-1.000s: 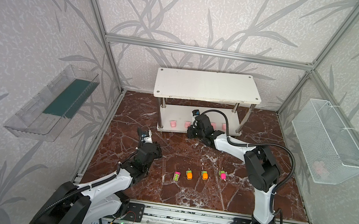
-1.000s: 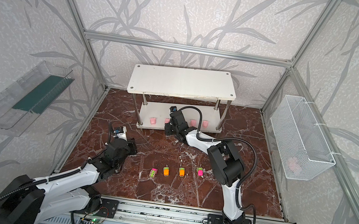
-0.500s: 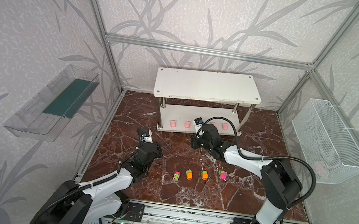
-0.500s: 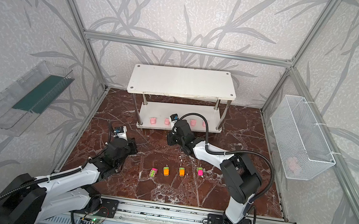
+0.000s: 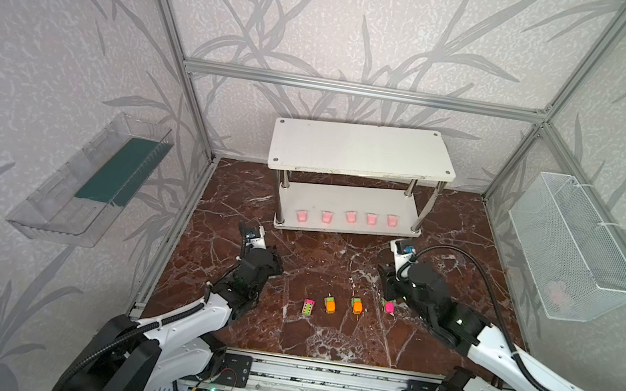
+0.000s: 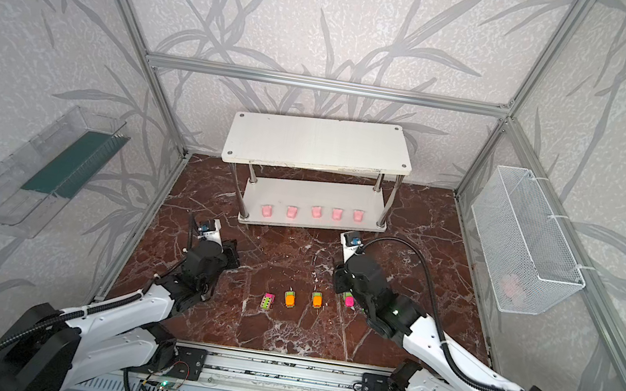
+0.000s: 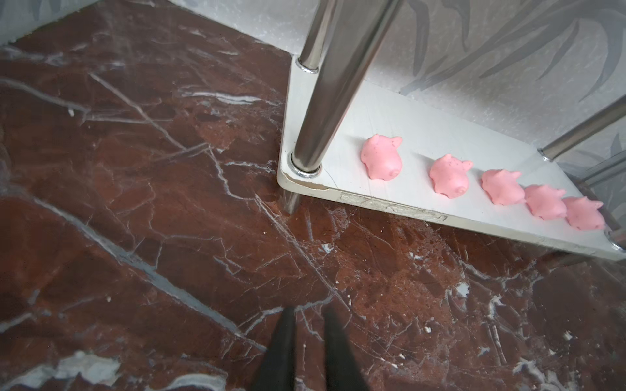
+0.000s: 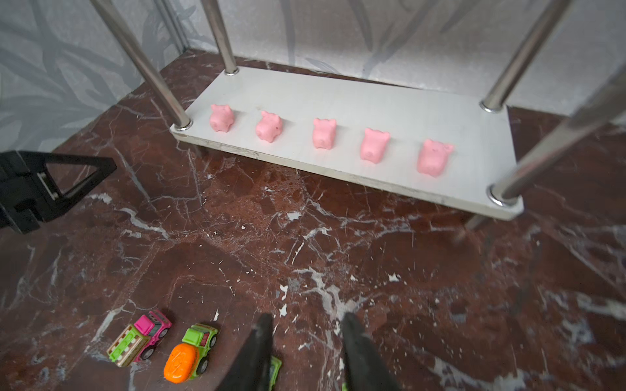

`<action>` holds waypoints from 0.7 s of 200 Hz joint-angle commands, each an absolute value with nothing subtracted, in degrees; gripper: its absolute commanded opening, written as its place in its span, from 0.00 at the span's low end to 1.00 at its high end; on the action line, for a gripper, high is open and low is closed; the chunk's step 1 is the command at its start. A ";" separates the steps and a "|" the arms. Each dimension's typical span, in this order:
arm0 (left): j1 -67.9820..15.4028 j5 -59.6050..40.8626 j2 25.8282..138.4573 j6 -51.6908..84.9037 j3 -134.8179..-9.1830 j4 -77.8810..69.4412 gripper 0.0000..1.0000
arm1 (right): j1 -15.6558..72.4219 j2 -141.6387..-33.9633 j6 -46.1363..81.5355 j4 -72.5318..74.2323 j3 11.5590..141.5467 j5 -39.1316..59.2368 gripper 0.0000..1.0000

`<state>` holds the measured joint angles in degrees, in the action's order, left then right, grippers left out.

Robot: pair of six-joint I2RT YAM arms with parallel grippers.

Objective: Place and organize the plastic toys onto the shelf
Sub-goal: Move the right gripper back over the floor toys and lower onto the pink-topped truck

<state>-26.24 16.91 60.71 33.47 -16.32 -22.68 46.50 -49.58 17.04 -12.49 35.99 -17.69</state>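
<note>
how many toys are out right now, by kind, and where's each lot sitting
pink pig figures, in a row on the lower board of the shelf: 5
toy cars, in a row on the marble floor: 4
total: 9
not counted: a blurred pink thing in the wire basket, too unclear to name

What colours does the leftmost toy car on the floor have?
The toy car has a pink cab and a green checked back; the right wrist view shows it best.
</note>
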 commanded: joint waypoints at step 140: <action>-25.93 16.33 61.29 36.39 -15.39 -25.24 0.81 | 46.76 -48.69 33.58 -17.93 21.67 -15.74 0.69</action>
<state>-26.13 16.34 61.45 35.79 -15.90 -24.47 46.50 -47.18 32.01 -21.45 22.52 -17.23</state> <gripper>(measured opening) 0.812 0.688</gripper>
